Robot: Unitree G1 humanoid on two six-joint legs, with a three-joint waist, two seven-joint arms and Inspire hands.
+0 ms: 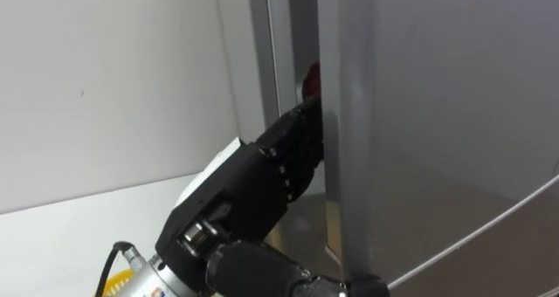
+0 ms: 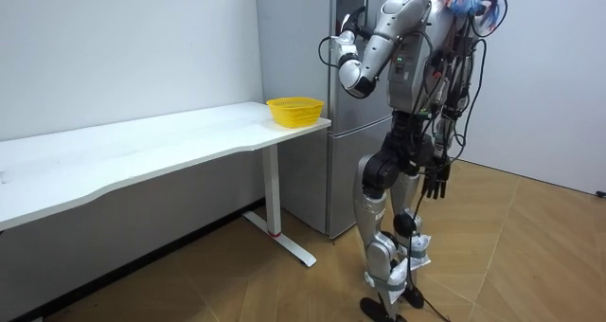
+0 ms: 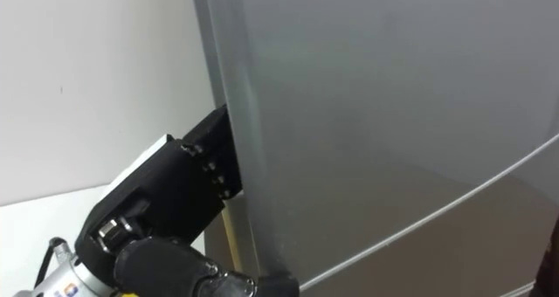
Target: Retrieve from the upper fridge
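One hand working: left hand (image 1: 279, 162) reaches into gap at upper fridge door (image 1: 437, 87) edge, likely to lever it wider; grip hidden, you cannot tell. Red item (image 1: 310, 79) sits inside gap. Right hand (image 2: 436, 182) hangs relaxed.

We see a plain silver-grey fridge (image 2: 346, 180). The left hand (image 1: 279, 162) is black, and something red (image 1: 310, 79) shows in the door gap. A yellow mesh basket (image 2: 294, 111) sits at the white desk's (image 2: 142, 156) corner nearest the fridge. The floor (image 2: 530, 256) is light wood in a herringbone pattern. The wall (image 2: 123, 47) is white.
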